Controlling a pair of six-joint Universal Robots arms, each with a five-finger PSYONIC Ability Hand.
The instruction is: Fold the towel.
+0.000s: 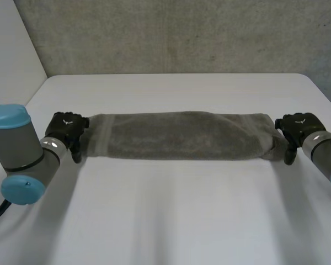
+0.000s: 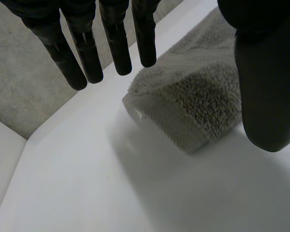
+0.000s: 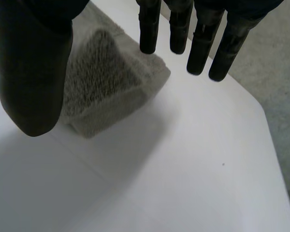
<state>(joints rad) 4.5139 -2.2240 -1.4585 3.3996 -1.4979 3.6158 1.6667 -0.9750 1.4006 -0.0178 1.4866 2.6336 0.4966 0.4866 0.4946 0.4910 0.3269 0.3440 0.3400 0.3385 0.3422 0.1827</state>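
Towel (image 1: 179, 136) lies as a long folded strip on the table (image 1: 171, 221). Our left hand (image 1: 66, 130) and right hand (image 1: 298, 128) sit at its ends, spread wide, holding nothing. We judge it soft, limp and light, so we should pinch the end corners.

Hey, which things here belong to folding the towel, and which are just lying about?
For the job: towel; left hand at one end; right hand at the other; both open.
Just there: table; wall behind it.
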